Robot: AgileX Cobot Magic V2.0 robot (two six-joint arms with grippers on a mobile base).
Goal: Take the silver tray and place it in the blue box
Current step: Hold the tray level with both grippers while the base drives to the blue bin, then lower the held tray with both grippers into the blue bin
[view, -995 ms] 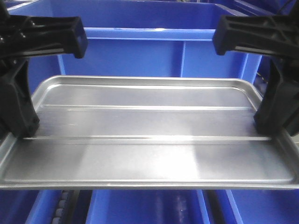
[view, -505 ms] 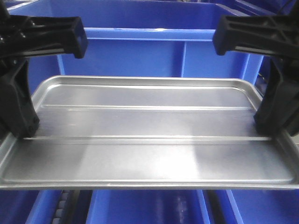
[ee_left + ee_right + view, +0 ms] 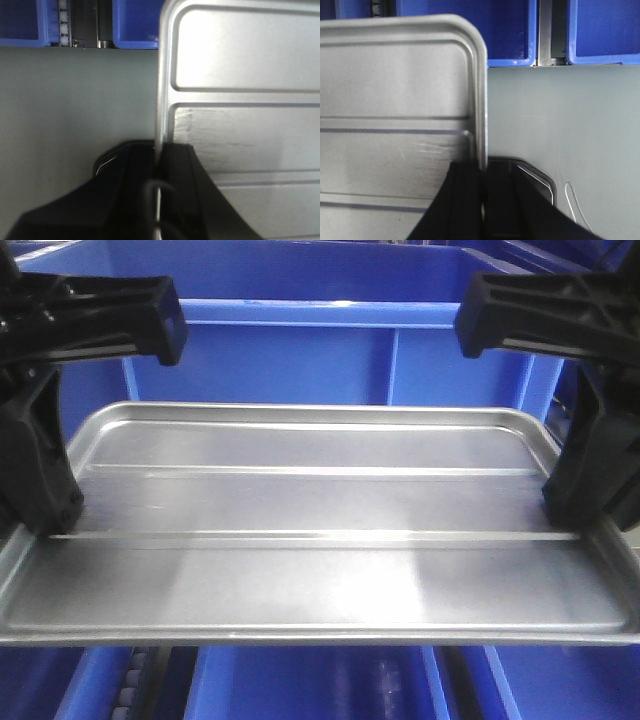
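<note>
The silver tray fills the front view, held level in the air by both arms. My left gripper is shut on the tray's left rim, and the left wrist view shows the rim pinched between the two black fingers of that gripper. My right gripper is shut on the right rim, and the right wrist view shows that rim clamped the same way by the gripper. Behind and beyond the tray stands the blue box, its near wall and top lip facing me.
More blue crate walls show below the tray's front edge. Under the tray the wrist views show a grey floor, with blue crates and a dark gap with a roller track at the top.
</note>
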